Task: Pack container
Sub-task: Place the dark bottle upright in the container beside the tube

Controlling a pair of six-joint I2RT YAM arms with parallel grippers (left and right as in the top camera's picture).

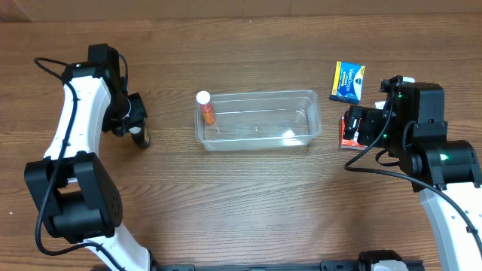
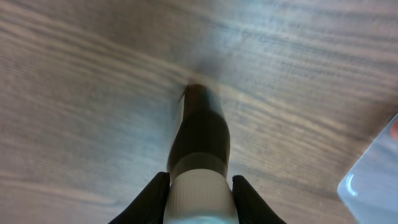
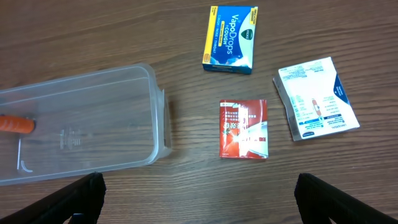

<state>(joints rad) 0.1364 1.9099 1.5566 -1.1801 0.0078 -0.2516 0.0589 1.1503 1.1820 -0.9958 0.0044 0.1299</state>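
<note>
The clear container sits mid-table and also shows in the right wrist view. An orange bottle with a white cap lies in its left end, also seen in the right wrist view. My left gripper is left of the container, shut on a dark bottle by its white cap, the bottle's far end at the table. My right gripper is wide open and empty, right of the container above a red box.
A blue VapoDrops box lies at the far right, also in the overhead view. A white box lies right of the red box. The container's corner is just right of the left gripper.
</note>
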